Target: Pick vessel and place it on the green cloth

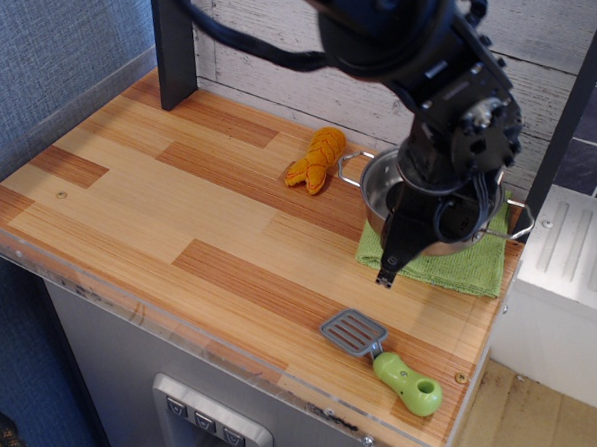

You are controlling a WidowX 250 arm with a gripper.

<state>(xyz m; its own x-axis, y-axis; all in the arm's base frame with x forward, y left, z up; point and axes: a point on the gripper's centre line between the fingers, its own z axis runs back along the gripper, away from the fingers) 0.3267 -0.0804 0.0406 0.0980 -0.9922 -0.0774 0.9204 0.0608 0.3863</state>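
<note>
The vessel [380,193] is a shiny steel pot with thin wire loop handles, one at its left [350,164] and one at its right [517,221]. It is over the green cloth [473,273], which is mostly hidden beneath it and the arm. I cannot tell whether the pot rests on the cloth or hangs just above it. My black gripper [451,186] reaches into the pot from above and appears shut on its rim; a fingertip is visible below the wrist.
An orange-yellow plush croissant-like toy [316,157] lies left of the pot. A grey spatula with a green handle [383,359] lies near the front right edge. A dark post [174,39] stands at the back left. The wooden tabletop [159,206] ends at a plank wall behind.
</note>
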